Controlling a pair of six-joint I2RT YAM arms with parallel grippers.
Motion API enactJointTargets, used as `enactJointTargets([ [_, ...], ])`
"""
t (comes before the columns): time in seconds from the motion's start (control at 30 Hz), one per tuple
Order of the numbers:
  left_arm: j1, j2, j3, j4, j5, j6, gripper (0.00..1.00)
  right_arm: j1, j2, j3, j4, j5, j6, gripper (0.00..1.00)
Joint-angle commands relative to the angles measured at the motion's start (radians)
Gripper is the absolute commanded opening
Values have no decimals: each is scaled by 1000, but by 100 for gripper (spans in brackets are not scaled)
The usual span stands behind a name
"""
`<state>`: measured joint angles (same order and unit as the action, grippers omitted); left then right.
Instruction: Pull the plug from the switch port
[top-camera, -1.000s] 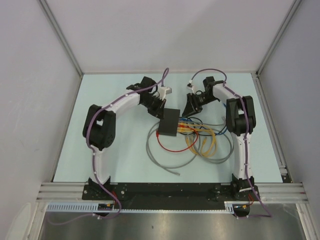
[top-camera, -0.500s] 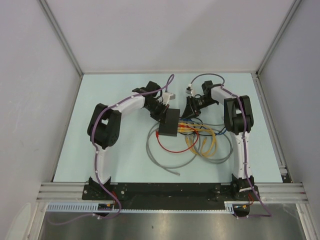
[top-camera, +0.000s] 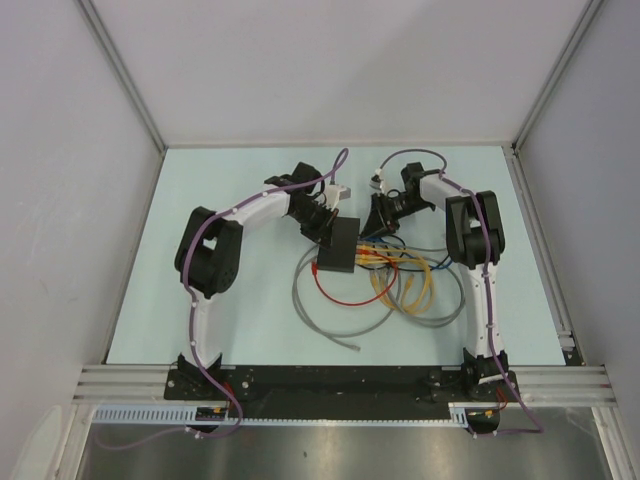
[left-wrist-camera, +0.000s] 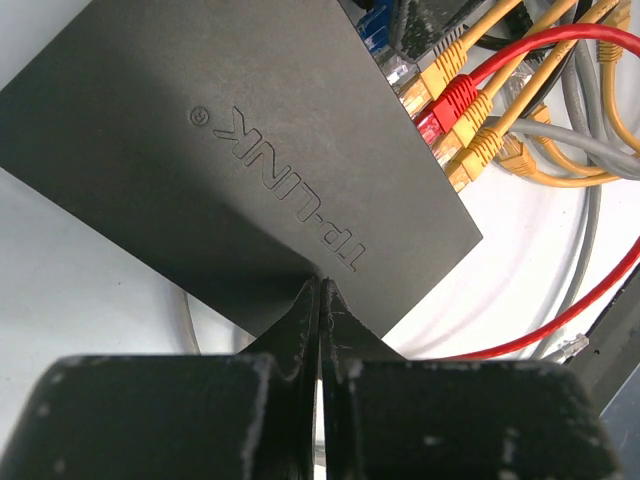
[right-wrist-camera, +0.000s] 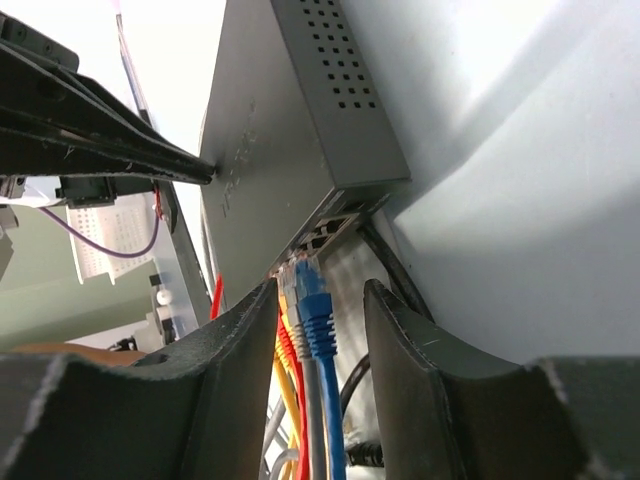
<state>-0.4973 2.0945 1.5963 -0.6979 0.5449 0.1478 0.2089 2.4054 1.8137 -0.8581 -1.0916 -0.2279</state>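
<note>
The black switch (top-camera: 338, 246) lies mid-table, its sockets facing right. In the left wrist view the switch (left-wrist-camera: 240, 130) fills the frame, with blue (left-wrist-camera: 375, 25), yellow and red (left-wrist-camera: 455, 100) plugs in its edge. My left gripper (left-wrist-camera: 321, 282) is shut and empty, its tips resting on the switch's top; it also shows in the top view (top-camera: 325, 226). My right gripper (right-wrist-camera: 320, 290) is open at the switch's socket edge (right-wrist-camera: 330, 225), its fingers on either side of the blue plug (right-wrist-camera: 312, 285) and the grey plug beside it, without touching them. It also shows in the top view (top-camera: 379, 224).
Yellow, red, grey and blue cables (top-camera: 400, 285) loop over the table in front and to the right of the switch. A black cable (right-wrist-camera: 395, 290) runs beside my right finger. White walls stand on three sides.
My left arm has lowered its shut gripper onto the switch's top. My right gripper has come closer to the plugs. In the last half second almost nothing moves.
</note>
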Motion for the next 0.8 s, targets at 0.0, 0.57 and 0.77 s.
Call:
enactJointTargets([
  [0.0, -10, 36, -15, -8, -63, 7, 0, 15, 35, 13, 24, 21, 18, 44],
  [0.57, -10, 24, -29, -8, -82, 16, 0, 26, 31, 10, 60, 226, 81, 32],
  [0.77, -14, 18, -38, -5, -88, 19, 0, 32, 11, -1, 65, 240, 84, 27],
])
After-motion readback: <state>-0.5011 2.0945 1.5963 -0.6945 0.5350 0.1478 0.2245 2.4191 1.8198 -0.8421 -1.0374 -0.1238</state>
